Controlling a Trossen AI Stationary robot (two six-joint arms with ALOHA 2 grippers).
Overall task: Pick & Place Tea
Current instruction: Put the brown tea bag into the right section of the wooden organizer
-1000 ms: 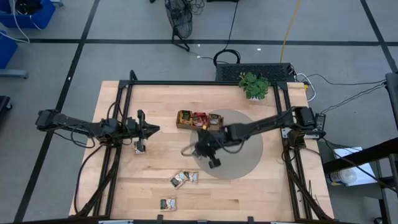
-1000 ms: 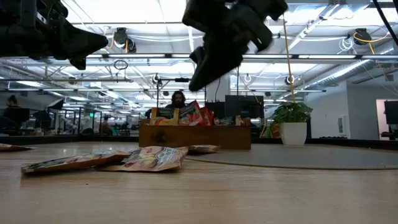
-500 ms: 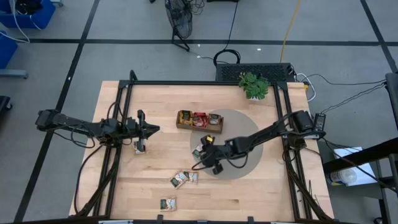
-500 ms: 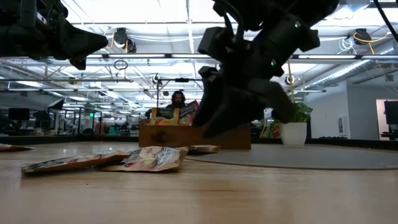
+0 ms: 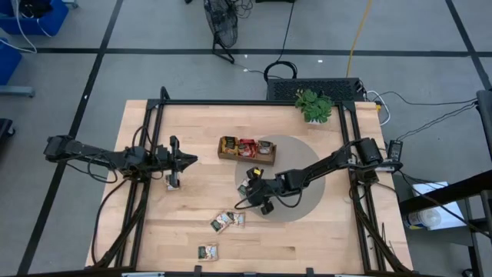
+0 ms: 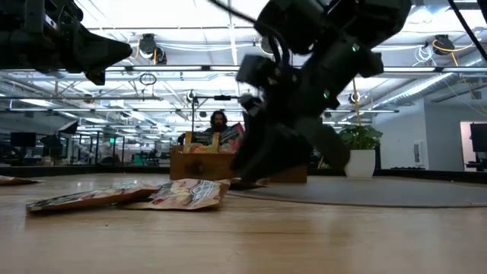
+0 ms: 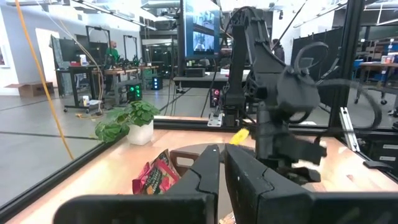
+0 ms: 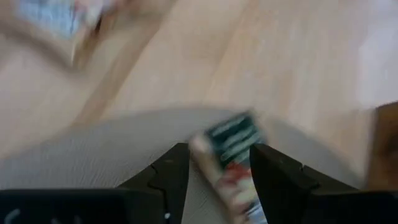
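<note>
Sachet (image 8: 231, 160), seemingly green, red and white, lies blurred between right gripper's (image 8: 217, 163) spread fingers.

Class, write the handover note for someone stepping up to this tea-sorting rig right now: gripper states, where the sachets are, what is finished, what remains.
Right gripper: open, low over the grey round mat, fingers straddling a sachet at the mat's left edge; not gripped yet.
Left gripper: shut, empty, waiting over the left of the table.
Wooden tray: holds several sachets, red and yellow among them.
Loose on the table: a pair of sachets near the front, one more by the front edge, one under the left arm.
Left to do: grip the mat sachet, carry it to the tray, then collect the loose ones.
</note>
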